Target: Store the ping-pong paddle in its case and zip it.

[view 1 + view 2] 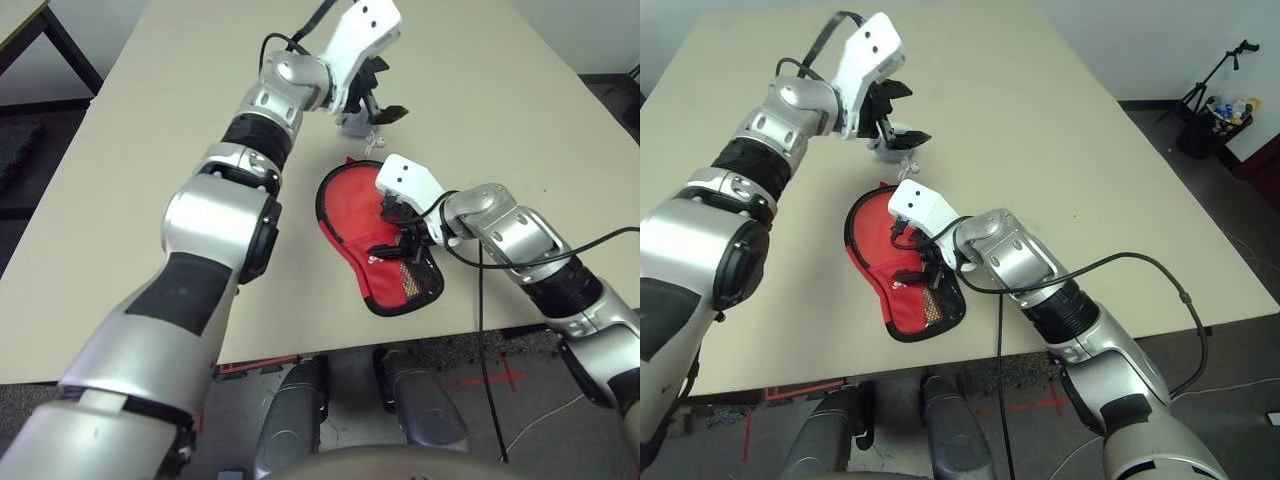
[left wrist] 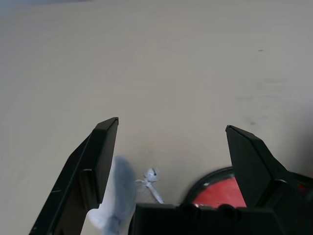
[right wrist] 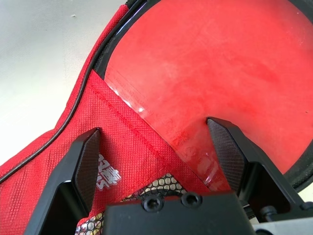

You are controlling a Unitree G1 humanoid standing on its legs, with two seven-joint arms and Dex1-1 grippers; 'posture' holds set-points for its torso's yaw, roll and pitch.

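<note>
Paddle: round red-rubber-faced ping-pong paddle [image 3: 205, 73] lies inside the case, its face showing through the unzipped mouth.
Case: paddle-shaped red fabric case [image 1: 385, 270] with black edging, mesh pocket and white logo, flat near the table's front edge.
Pom-pom: white fluffy pom-pom [image 2: 117, 196] beside the case's far end.
Left gripper [image 1: 378, 100]: released, fingers spread above the pom-pom.
Right gripper [image 3: 159, 152]: released, spread over the case.
Surface: beige table [image 1: 150, 180]; dark floor beyond.
</note>
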